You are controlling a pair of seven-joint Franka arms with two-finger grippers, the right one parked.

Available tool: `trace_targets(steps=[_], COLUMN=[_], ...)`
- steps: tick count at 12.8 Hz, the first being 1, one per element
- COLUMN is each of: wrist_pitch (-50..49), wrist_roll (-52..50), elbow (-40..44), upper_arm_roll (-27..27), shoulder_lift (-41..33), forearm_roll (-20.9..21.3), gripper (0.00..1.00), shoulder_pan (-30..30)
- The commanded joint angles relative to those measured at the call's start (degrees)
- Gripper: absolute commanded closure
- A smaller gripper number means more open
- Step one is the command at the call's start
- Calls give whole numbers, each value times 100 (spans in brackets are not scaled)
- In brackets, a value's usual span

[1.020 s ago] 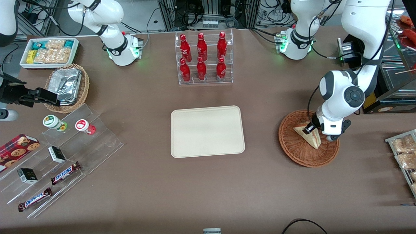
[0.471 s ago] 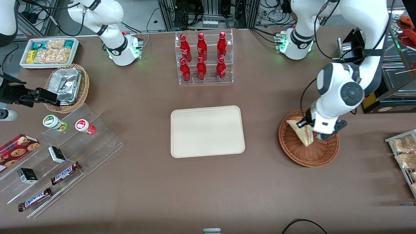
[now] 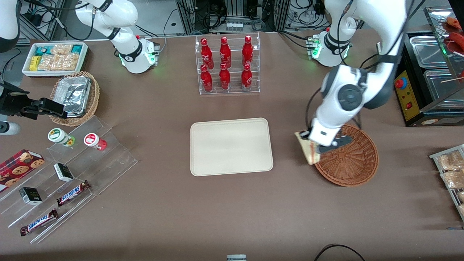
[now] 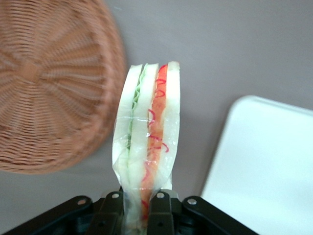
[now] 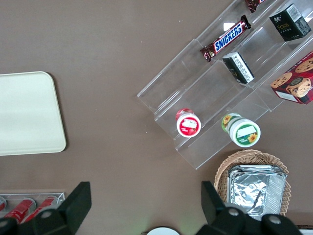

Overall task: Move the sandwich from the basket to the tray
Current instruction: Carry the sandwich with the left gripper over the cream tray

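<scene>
Above the basket's [image 3: 348, 159] rim, my gripper [image 3: 314, 145] pinches the sandwich [image 4: 146, 142] upright, so it can travel to the tray [image 3: 231, 146].

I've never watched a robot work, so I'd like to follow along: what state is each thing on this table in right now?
Gripper: shut on the sandwich, above the basket's rim toward the tray.
Sandwich: wrapped, lifted, held on edge.
Basket: empty.
Tray: bare, nothing set on it yet.
Cola bottles: upright in their clear rack, capped.
Foil container: closed, in the tan basket.
</scene>
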Motion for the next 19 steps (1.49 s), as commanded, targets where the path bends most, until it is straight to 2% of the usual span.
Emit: trace_targets(steps=[1,9,13,17,19], wrist_pitch=[-482,-869,-1116,-1730,-1749], wrist_roll=[0,-527,-930,-932,-932], elbow=[892,2808,3828,4795,4859], upper_arm_roll=[85,94,103,94,77], shoulder_lift=[619,2078,2904,3546,3618], forearm_roll=[53,45,44,10,-8], gripper=[100,100,100,100,100], shoulder_pan=[-498,-1685,-1984,-1994,-1994])
